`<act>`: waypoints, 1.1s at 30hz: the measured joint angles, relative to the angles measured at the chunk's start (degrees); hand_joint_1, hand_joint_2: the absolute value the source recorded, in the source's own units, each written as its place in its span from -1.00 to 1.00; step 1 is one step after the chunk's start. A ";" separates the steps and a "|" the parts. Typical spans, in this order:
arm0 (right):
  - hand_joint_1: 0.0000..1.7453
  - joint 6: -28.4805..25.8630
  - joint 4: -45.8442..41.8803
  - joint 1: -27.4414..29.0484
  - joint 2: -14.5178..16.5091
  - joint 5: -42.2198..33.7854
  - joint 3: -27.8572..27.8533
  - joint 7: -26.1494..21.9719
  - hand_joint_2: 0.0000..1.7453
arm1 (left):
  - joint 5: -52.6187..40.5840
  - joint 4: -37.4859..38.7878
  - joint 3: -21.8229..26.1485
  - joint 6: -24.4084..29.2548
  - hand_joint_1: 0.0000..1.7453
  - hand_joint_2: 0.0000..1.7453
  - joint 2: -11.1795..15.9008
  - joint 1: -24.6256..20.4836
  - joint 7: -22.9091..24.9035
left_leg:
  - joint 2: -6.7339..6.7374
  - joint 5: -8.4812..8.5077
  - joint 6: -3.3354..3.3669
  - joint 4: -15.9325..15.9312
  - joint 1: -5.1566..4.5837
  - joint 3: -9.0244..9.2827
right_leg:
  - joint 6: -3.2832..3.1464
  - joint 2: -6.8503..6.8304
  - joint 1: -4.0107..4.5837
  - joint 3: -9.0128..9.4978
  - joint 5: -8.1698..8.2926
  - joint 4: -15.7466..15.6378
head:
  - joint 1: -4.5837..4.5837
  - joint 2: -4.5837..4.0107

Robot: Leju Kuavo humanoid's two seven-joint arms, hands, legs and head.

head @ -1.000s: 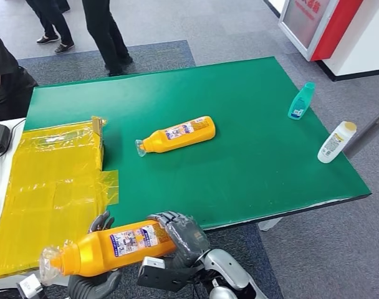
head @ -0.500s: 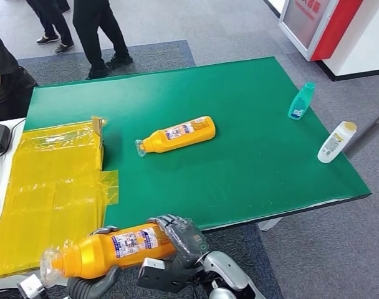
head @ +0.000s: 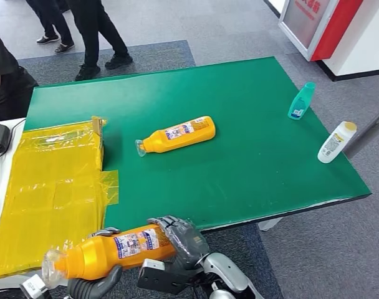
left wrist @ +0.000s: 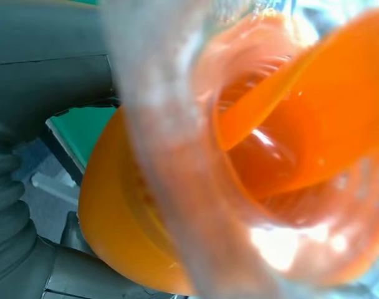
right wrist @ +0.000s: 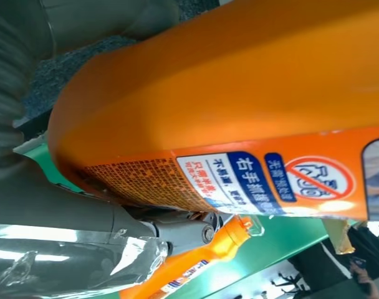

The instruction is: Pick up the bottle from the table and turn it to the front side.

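Note:
I hold an orange bottle (head: pixel 108 252) with a clear cap and a printed label level in both hands, below the near edge of the green table (head: pixel 254 168). My right hand (head: pixel 184 237) grips its base end. My left hand (head: pixel 92 288) wraps around it from beneath near the neck, with fingers over the top. The left wrist view looks straight at the clear cap (left wrist: pixel 272 156). The right wrist view shows the label side (right wrist: pixel 234 180). A second orange bottle (head: pixel 178 135) lies on its side mid-table, cap pointing left.
A yellow plastic sheet with a box flap (head: pixel 46 180) covers the table's left part. A teal bottle (head: pixel 301 101) and a white bottle (head: pixel 336 142) lie near the right edge. People (head: pixel 96 31) walk beyond the far edge; another person (head: pixel 4 75) sits at the left.
The held bottle has sunk slightly, and my left hand's fingers have closed over its top. The people at the back have walked to the left.

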 joint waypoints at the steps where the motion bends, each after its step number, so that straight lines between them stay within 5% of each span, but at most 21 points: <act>1: -1.00 0.00 -0.02 0.07 -0.02 -0.12 0.00 0.02 1.00 | -0.62 -0.13 0.01 0.60 1.00 1.00 -0.08 -0.01 -0.23 | 0.00 0.00 0.00 0.00 0.00 0.00 | 0.00 0.00 0.00 0.00 0.00 0.00 | 0.00 0.00; 7: -1.00 -0.96 -1.89 1.53 -0.61 -1.50 -0.18 0.16 1.00 | -9.27 -3.06 1.95 7.67 1.00 1.00 -1.06 0.12 -1.08 | 0.00 0.00 0.00 0.00 0.00 0.00 | 0.00 0.00 0.00 -0.01 0.00 0.00 | 0.00 0.00; 18: -1.00 -4.04 -10.37 8.70 -3.40 -3.11 -2.80 2.13 1.00 | -29.80 -14.74 13.40 19.45 1.00 1.00 -5.43 0.08 -1.86 | 0.01 -0.05 -0.03 0.00 0.00 0.00 | -0.02 0.01 0.00 -0.05 -0.03 0.00 | 0.01 0.00; 23: -1.00 -4.34 -12.56 11.11 -4.07 -3.98 -4.16 3.03 1.00 | -40.58 -17.18 15.66 28.26 1.00 1.00 -5.87 -0.44 -1.06 | 0.00 -0.05 -0.03 0.00 0.00 0.00 | -0.02 0.01 0.00 -0.04 -0.03 0.00 | 0.01 0.00; 27: -1.00 -4.43 -13.64 12.64 -4.58 -4.16 -4.82 3.27 1.00 | -42.85 -18.20 16.42 30.07 1.00 1.00 -5.83 -0.91 -0.32 | 0.00 -0.05 -0.03 0.00 0.00 0.00 | -0.02 0.01 0.00 -0.04 -0.03 0.00 | 0.00 0.00; 33: -1.00 -3.83 -14.51 14.66 -4.88 -6.99 -5.55 3.51 1.00 | -61.19 -18.24 17.29 38.85 1.00 1.00 -3.62 -2.70 9.81 | 0.00 -0.05 -0.04 0.00 0.00 0.00 | -0.03 0.01 0.00 -0.04 -0.03 0.00 | -0.01 0.00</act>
